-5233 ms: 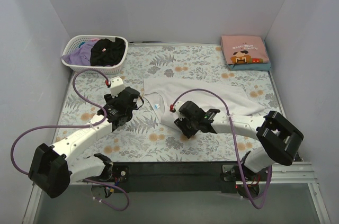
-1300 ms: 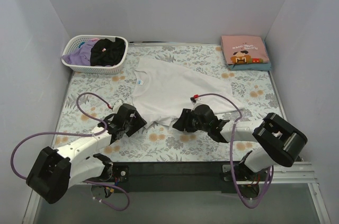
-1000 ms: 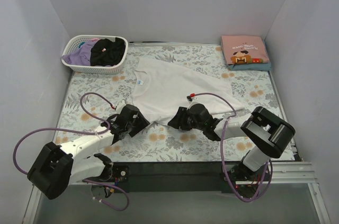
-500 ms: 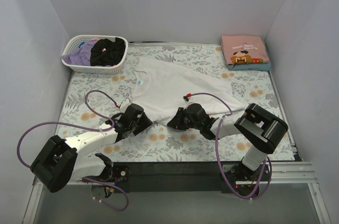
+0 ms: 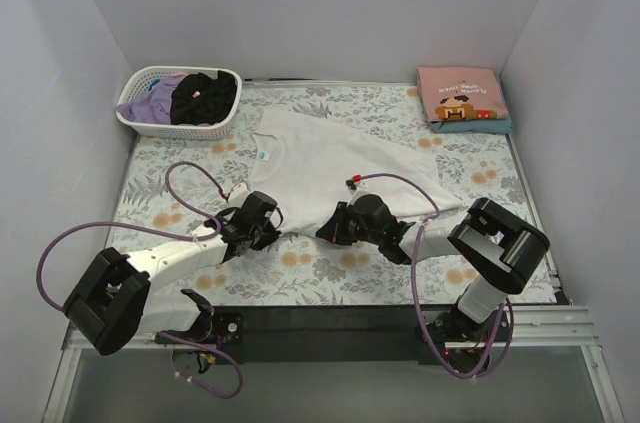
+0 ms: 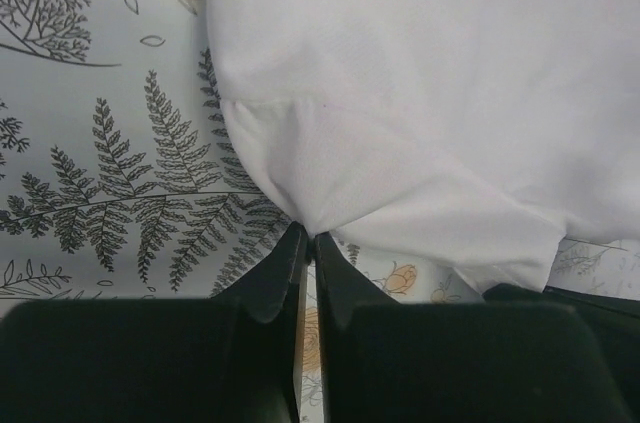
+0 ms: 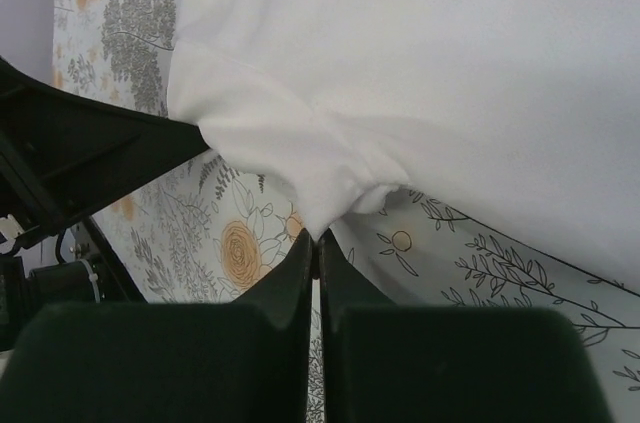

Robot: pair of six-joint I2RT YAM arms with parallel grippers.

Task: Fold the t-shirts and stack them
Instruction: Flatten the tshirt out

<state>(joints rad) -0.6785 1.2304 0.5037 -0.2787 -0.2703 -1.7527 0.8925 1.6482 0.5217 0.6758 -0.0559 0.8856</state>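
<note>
Now: white t-shirt (image 5: 330,158) lies spread on the floral tabletop (image 5: 180,178), collar toward the left side. I see my left gripper (image 6: 305,243) pinched tight on the near sleeve's left corner. My right gripper (image 7: 315,241) is clamped on a bunched bit of sleeve just beside it. Far right corner: folded pink printed t-shirt (image 5: 462,93). Far left: basket (image 5: 140,117) holding a black t-shirt (image 5: 203,95).
</note>
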